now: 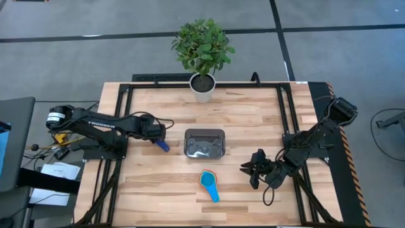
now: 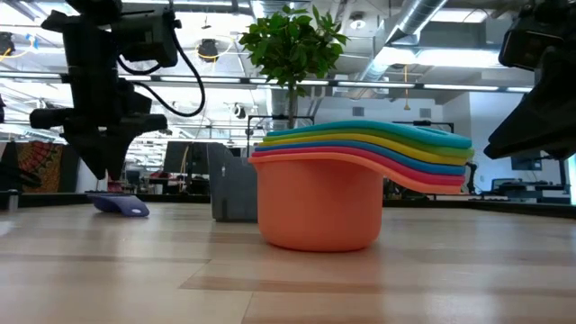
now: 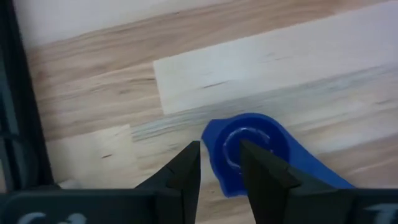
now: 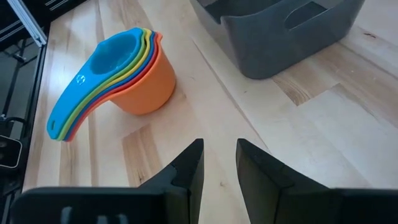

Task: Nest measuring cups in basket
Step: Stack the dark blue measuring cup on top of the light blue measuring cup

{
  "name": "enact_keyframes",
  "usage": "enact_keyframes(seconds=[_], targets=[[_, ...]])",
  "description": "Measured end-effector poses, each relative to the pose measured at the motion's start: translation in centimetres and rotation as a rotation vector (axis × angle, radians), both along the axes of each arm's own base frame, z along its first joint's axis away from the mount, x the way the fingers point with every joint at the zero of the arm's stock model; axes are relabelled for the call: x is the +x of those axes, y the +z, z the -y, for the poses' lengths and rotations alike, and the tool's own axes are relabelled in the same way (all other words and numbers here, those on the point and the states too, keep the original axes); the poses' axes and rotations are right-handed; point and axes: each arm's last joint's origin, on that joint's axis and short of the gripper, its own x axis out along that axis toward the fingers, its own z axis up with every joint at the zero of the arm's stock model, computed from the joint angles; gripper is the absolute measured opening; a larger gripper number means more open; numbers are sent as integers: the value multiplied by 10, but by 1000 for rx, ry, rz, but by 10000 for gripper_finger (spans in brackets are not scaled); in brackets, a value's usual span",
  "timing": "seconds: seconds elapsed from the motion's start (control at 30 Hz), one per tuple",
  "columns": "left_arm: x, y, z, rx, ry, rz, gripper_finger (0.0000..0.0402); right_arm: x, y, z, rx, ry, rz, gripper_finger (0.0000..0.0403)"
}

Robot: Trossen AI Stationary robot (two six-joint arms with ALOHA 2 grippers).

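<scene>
A dark blue measuring cup (image 3: pixel 249 146) lies alone on the table, bowl down, left of the basket (image 1: pixel 204 142). My left gripper (image 3: pixel 221 155) hovers just above it, open, one finger over the bowl; in the low view the fingertips end a little above the cup (image 2: pixel 121 205). The other measuring cups (image 1: pixel 209 183) stand nested in an orange one (image 4: pixel 146 81), light blue on top, on the table in front of the basket. My right gripper (image 1: pixel 252 171) waits open to the right of that stack with nothing between its fingers. The dark grey basket (image 4: pixel 280 31) holds no cup.
A white pot with a green plant (image 1: pixel 202 85) stands at the table's far edge, behind the basket. Black frame rails (image 1: pixel 120 126) run along the table's left and right sides. Bare wood lies between the stack and the near edge.
</scene>
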Motion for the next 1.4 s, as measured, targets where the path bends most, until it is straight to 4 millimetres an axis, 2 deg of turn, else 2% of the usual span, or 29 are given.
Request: enact_keyframes(seconds=[0.1,0.3,0.43,0.57,0.73,0.9,1.07,1.23,1.4], targets=[[-4,-8,3,3,21,6,101,0,0,0,0,0,0,118],[-16,-40,8,-38,62,56,101,0,0,0,-1,0,-1,118],[-14,-44,9,-20,37,95,96,0,0,0,-2,0,-2,118],[-12,-43,9,-9,4,107,69,0,0,0,-2,-1,-2,118],[-10,-42,9,2,-13,111,14,0,0,0,0,-1,-1,118],[0,-28,16,2,-67,147,9,0,0,0,5,-5,0,118],[19,0,34,45,-118,267,4,0,0,0,15,-11,2,118],[28,27,64,108,-119,426,3,0,0,0,26,-19,2,118],[30,39,103,158,-84,683,2,0,0,0,26,-22,4,118]])
